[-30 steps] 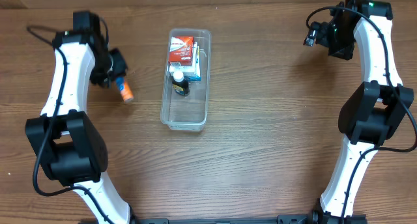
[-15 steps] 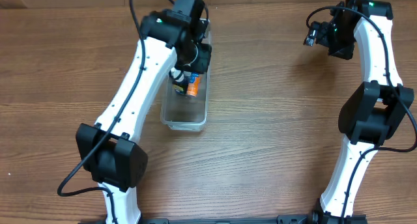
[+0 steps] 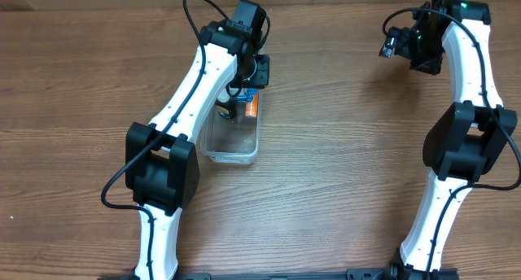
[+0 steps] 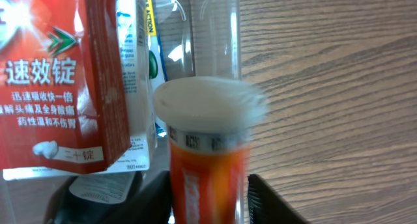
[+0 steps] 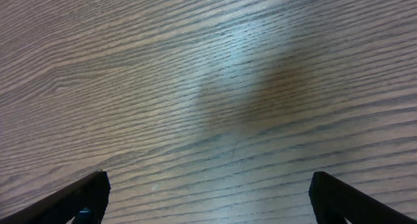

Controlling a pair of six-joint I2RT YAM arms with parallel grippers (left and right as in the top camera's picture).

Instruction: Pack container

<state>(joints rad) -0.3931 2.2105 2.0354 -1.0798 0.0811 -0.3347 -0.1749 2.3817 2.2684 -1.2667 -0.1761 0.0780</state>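
Note:
The container [image 3: 230, 143], a long clear bin, lies at the table's middle. Over its far half hangs my left gripper [image 3: 254, 75]. In the left wrist view an orange tube [image 4: 208, 165] with a white cap stands between that gripper's [image 4: 207, 199] fingers. It is blurred, the jaws stand slightly parted, and a thin gap shows at the right finger. From above, the orange tube [image 3: 251, 108] sits inside the bin beside a dark bottle [image 3: 224, 109]. A red box [image 4: 52, 74] and a white-blue box [image 4: 140, 87] fill the far end. My right gripper [image 3: 411, 44] is open over bare wood at the far right.
The left arm [image 3: 195, 85] reaches diagonally across the bin's left side. The right wrist view shows only wood grain between the wide-apart fingers [image 5: 85, 195]. The bin's clear wall [image 4: 215, 28] rises behind the tube.
The left arm carried the orange tube from the table's left into the bin, and its jaws have begun to part around the tube. The right arm stayed still.

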